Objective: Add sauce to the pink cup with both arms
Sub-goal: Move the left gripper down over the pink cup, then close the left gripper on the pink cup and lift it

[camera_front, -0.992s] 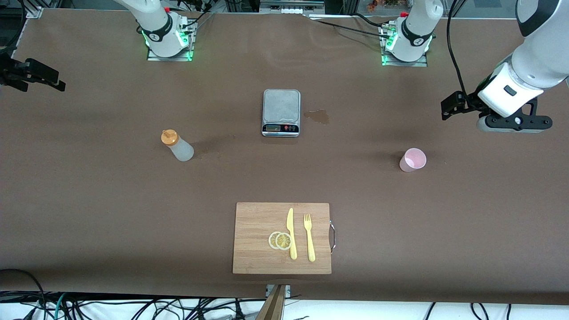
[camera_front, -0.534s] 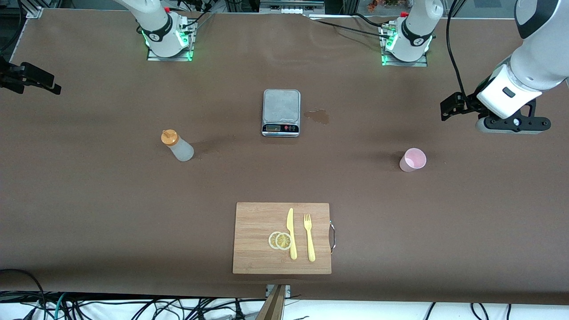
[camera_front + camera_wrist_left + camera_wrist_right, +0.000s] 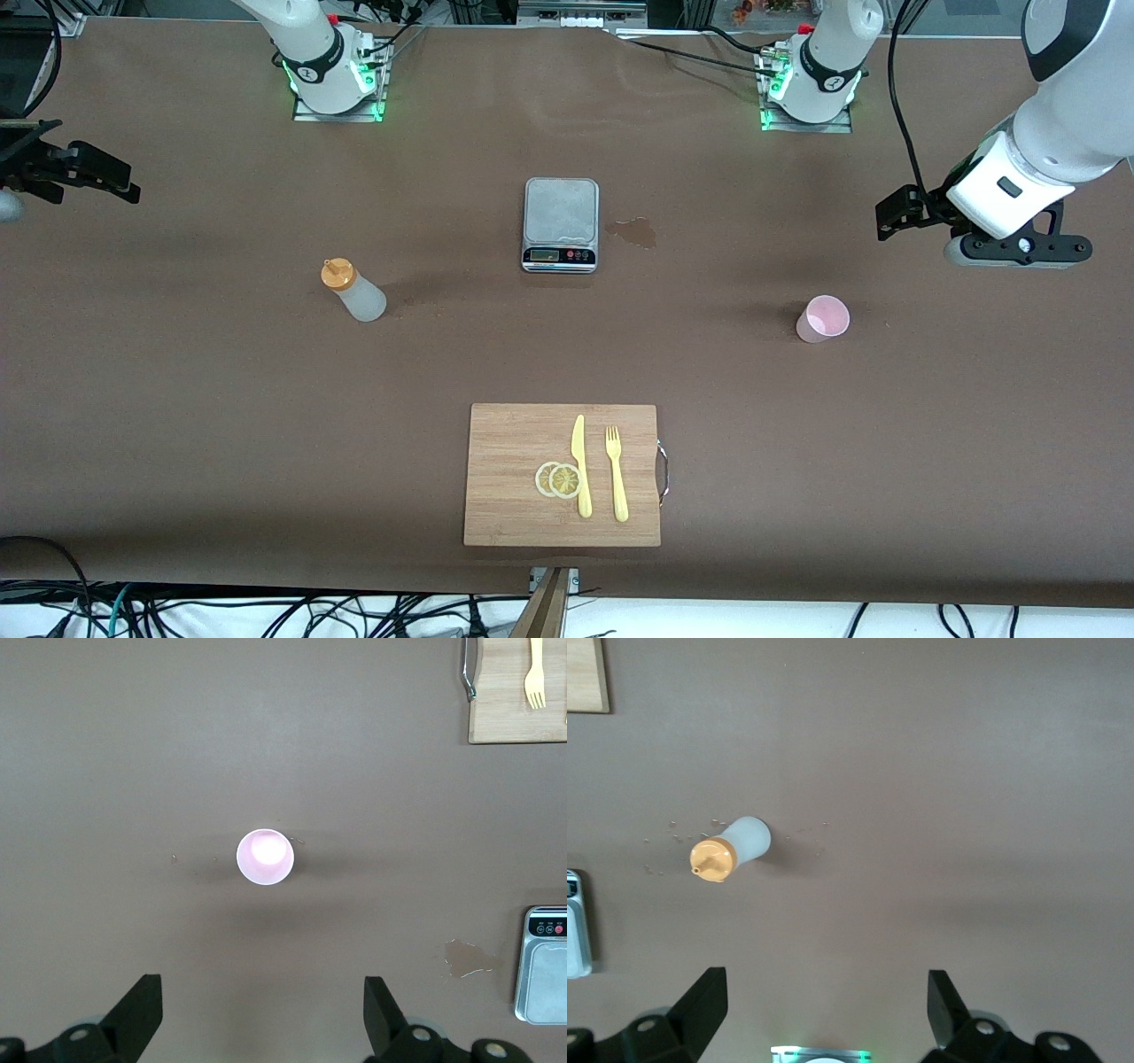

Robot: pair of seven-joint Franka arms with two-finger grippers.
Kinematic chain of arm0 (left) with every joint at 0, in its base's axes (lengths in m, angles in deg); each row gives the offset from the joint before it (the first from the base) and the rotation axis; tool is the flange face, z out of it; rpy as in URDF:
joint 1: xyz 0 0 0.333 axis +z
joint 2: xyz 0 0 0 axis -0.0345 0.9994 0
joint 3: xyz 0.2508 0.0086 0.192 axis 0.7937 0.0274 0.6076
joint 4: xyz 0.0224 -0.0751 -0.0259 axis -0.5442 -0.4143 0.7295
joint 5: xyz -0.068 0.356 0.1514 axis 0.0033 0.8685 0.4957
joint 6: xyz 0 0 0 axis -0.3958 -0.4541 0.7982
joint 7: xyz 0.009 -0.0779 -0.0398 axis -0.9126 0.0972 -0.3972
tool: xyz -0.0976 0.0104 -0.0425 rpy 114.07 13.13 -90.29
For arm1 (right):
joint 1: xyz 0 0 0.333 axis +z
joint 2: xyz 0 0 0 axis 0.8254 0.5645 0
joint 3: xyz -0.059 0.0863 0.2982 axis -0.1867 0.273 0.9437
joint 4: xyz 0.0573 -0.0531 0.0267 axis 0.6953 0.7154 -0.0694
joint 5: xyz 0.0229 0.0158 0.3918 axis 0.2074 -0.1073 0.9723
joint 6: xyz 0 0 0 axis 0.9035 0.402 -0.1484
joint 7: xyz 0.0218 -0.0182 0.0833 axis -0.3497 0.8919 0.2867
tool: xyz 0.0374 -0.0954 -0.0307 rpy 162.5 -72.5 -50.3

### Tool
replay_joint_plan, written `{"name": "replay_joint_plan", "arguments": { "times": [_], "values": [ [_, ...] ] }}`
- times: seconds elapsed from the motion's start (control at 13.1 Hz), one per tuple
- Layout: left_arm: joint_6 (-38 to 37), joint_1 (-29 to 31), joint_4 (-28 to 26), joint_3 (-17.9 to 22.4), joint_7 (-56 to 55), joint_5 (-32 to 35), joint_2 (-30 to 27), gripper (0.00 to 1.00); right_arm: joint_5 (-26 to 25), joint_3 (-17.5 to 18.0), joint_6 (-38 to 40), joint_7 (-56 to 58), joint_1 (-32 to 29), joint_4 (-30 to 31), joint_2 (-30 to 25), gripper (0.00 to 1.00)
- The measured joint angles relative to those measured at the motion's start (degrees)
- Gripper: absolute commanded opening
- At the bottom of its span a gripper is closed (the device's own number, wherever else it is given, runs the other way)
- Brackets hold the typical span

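The sauce bottle, whitish with an orange cap, stands on the brown table toward the right arm's end; it also shows in the right wrist view. The pink cup stands upright toward the left arm's end and looks empty in the left wrist view. My left gripper hangs high in the air beside the cup, open and empty. My right gripper is high at the table's end, mostly out of the front view, open and empty.
A grey scale sits mid-table with a small wet spill beside it. A wooden cutting board, nearer the front camera, holds a yellow knife, a yellow fork and lemon slices.
Both hands have shifted slightly in the air; the right one has come a little further into the front view. The bottle and the cup have not moved.
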Motion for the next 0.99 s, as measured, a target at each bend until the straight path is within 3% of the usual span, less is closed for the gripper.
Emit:
{"name": "replay_joint_plan", "arguments": {
  "times": [0.31, 0.99],
  "values": [
    [4.4, 1.6, -4.4, 0.2, 5.4, 0.0, 1.0, 1.00, 0.0, 0.5, -0.2, 1.7, -1.3, 0.0, 0.4, 1.00],
    [35.0, 3.1, -23.0, 0.2, 13.3, 4.0, 10.1, 1.00, -0.1, 2.9, 1.6, -0.6, 3.0, -0.1, 0.1, 1.00]
  ]
}}
